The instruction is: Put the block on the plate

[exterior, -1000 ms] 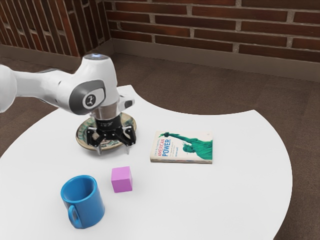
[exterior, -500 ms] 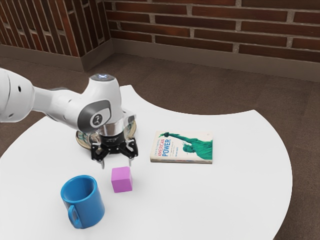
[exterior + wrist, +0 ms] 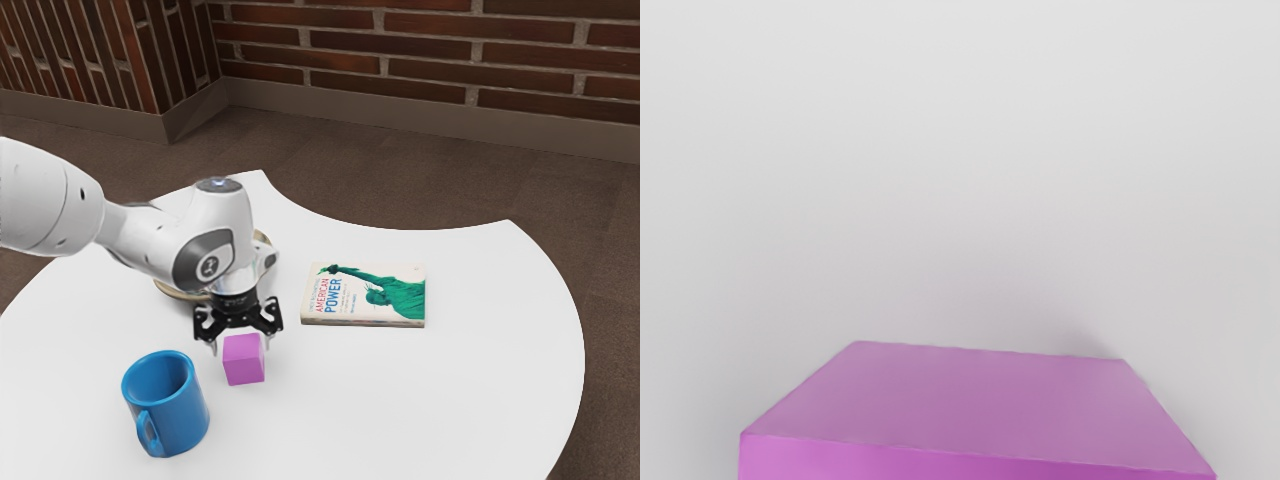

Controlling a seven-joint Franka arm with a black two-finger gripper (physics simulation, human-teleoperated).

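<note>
Though near the block (image 3: pixel 244 366), pincer (image 3: pixel 240 347) apart; in exterior view, blue mug (image 3: pixel 172 411).

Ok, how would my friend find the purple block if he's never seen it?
Find the white table with curved edges. On it, look between the blue mug with a handle and the flat book with a green statue on its cover. The small, plain pinkish-purple cube is it: unlike its neighbours, it shows no handle, picture or writing.
</note>
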